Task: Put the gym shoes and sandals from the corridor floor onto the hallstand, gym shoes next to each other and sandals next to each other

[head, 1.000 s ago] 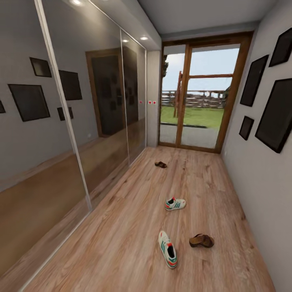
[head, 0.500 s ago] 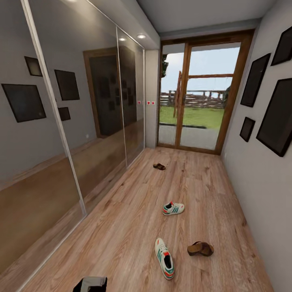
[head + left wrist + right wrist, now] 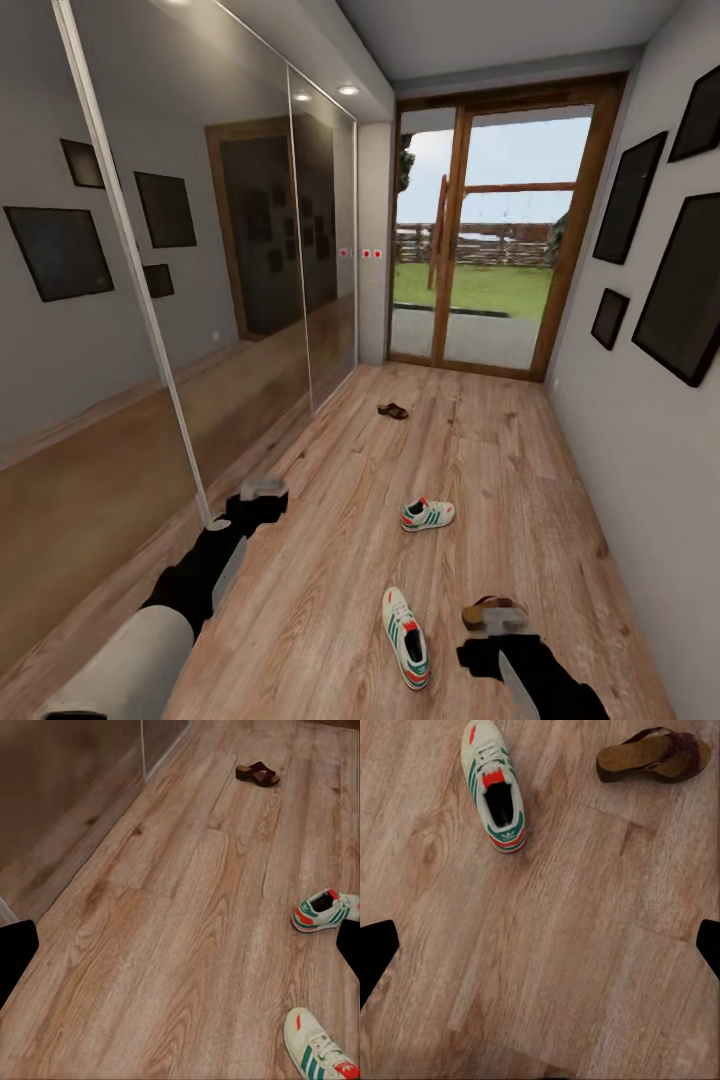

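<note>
The right gripper (image 3: 497, 622) hangs low over the corridor floor (image 3: 330, 600), its fingers (image 3: 376, 949) spread wide at the two edges of the right wrist view and holding nothing. The left gripper (image 3: 262, 490) is raised farther forward, near the mirrored wardrobe doors (image 3: 150, 300); its fingers (image 3: 15, 952) also stand apart and empty.

Nothing is gripped, so I judge this to be the approach to the first pick. The hallstand is not in sight, so placing is some way off.

Taking the near gym shoe (image 3: 407, 637) as the landmark: it lies on the floor just beside the right gripper, on its left. Its long axis runs roughly along the corridor, toe towards the glass door (image 3: 480, 240) and red-patched heel towards the robot, leaning slightly across. The near sandal (image 3: 488, 606) lies just to its right, close under the right gripper, its long axis across the corridor. The far gym shoe (image 3: 428, 514) lies beyond it, well apart, lying mostly crosswise. The far sandal (image 3: 393, 411) sits far beyond, near the door.

The next move probably calls for the right gripper to descend over the near shoe or sandal and turn so the fingers straddle its narrow width.
</note>
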